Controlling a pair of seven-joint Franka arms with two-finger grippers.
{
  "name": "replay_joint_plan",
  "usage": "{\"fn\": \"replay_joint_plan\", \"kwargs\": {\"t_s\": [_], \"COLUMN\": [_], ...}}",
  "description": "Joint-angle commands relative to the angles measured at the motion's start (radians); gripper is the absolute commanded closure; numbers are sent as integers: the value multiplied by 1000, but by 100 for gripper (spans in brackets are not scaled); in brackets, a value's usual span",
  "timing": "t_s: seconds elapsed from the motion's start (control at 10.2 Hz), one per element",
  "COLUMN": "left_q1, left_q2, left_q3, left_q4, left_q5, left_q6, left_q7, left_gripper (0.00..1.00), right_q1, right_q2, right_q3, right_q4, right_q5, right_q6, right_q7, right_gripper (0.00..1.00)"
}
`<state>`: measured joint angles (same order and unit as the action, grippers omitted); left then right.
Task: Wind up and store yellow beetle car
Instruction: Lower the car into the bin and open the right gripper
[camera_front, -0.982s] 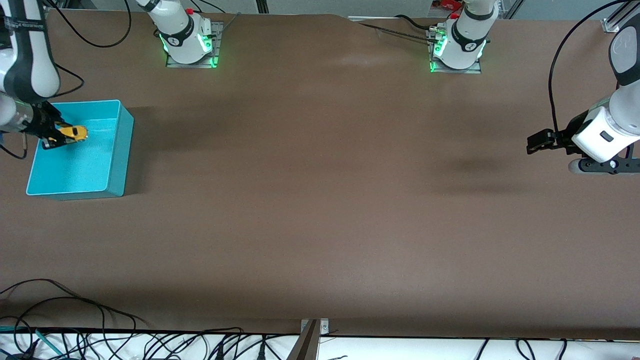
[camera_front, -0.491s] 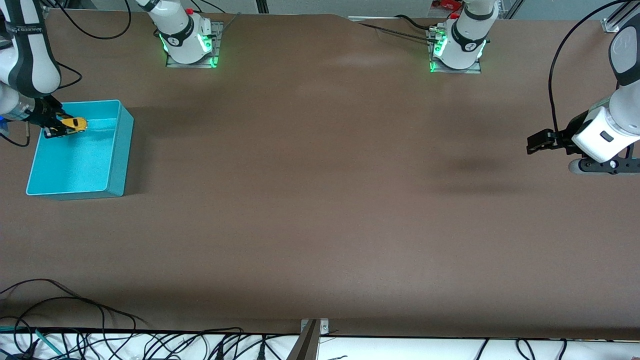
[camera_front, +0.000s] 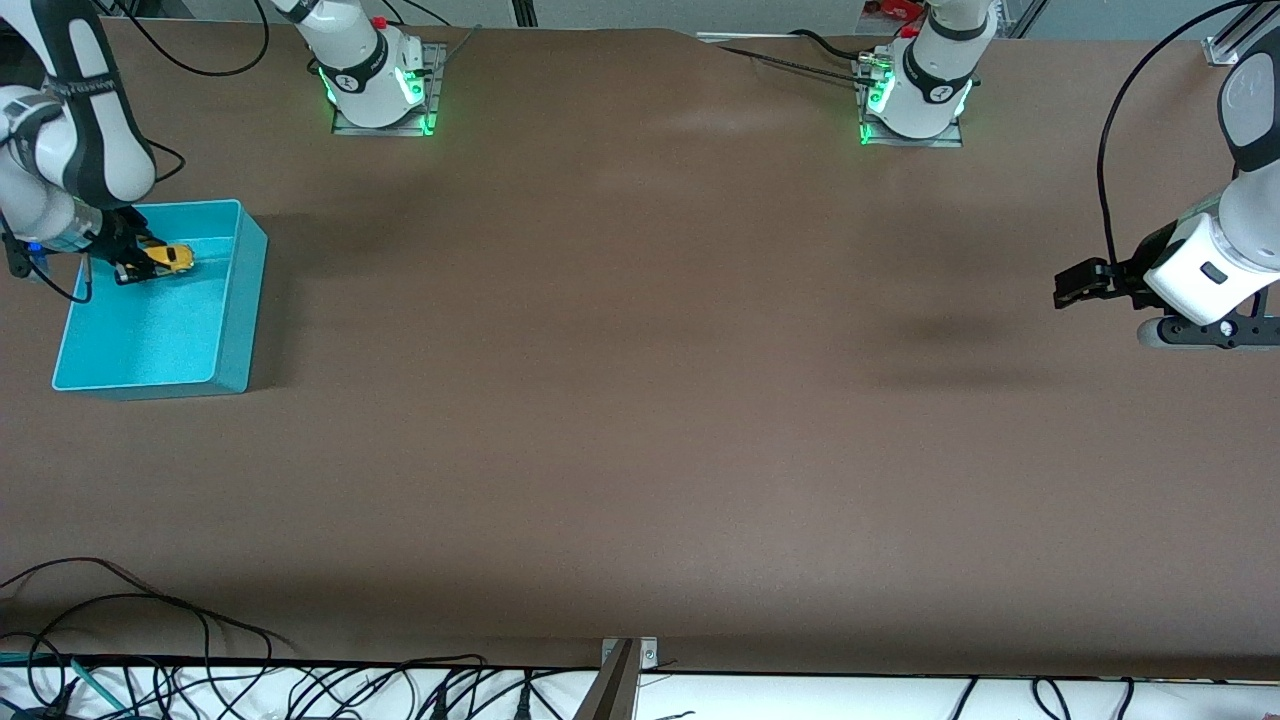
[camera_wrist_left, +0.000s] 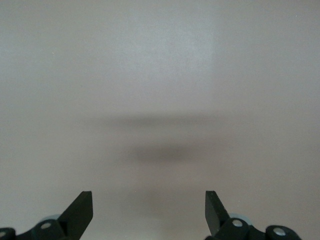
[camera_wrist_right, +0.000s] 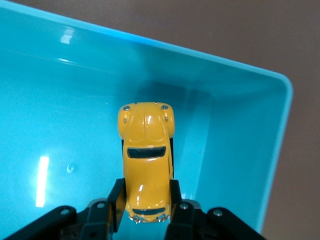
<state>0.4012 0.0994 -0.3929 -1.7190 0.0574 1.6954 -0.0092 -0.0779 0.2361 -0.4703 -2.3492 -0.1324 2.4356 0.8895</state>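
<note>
Two hands are in view, and only one of them holds anything. The right hand (camera_front: 130, 268), at the upper left of the front frame, is clenched on the yellow beetle car (camera_front: 172, 259), gripping it by its sides at one end, so that the rest of the rounded body sticks out past the fingertips. In the right wrist view the car (camera_wrist_right: 146, 159) fills the lower centre of the frame, roof toward the camera, with a black finger (camera_wrist_right: 116, 200) pressed on each side. It hangs over the inside of the teal bin (camera_front: 230, 300), close to the bin corner that lies toward the robots' bases; whether its wheels touch the bin floor is hard to tell, though it appears to be just above it. The bin stands on the brown desk (camera_front: 640, 400) at the right arm's end.

The left hand (camera_front: 1075, 287), at the right edge of the front frame, is released and holds nothing. It waits over bare desk at the left arm's end. In the left wrist view its two dark fingertips (camera_wrist_left: 80, 210) stand wide apart at the bottom of the frame, with only plain desk surface and a soft shadow between them.
</note>
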Motion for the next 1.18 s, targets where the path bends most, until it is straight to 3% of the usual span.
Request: {"fn": "replay_joint_plan", "kwargs": {"t_s": [0.0,0.1,0.2,0.29,0.39,0.49,0.79,1.08], "left_q1": [10,10,10,10,10,10,10,10], "left_q2": [-6,-6,-4,-6,-6,-6,-4,-4], "left_q3": [-3,-3,-3,-3,-3,-3,-3,-3], "left_q4": [4,6,6,6,6,6,6,6], "left_q5": [-22,-22,-22,-22,-22,-22,-22,-22], "left_q6": [-10,-8,-8,-8,-8,-8,-8,-8], "left_q7": [28,28,28,28,28,28,28,28], "left_gripper": [1,1,1,1,1,1,1,1], "right_q1": [-14,-14,-14,-14,-13,-13,-11,-11], "right_q2": [64,77,78,78,78,72,19,-53], "right_q3": [-1,1,5,10,25,38,82,114], "right_q4": [7,8,8,8,10,10,24,134], "right_q5": [33,34,34,33,33,33,31,34], "right_q6": [49,49,48,43,42,33,-71,-289], "right_q7": [0,0,0,3,5,5,5,3], "right_gripper": [100,100,92,77,33,0,0,0]}}
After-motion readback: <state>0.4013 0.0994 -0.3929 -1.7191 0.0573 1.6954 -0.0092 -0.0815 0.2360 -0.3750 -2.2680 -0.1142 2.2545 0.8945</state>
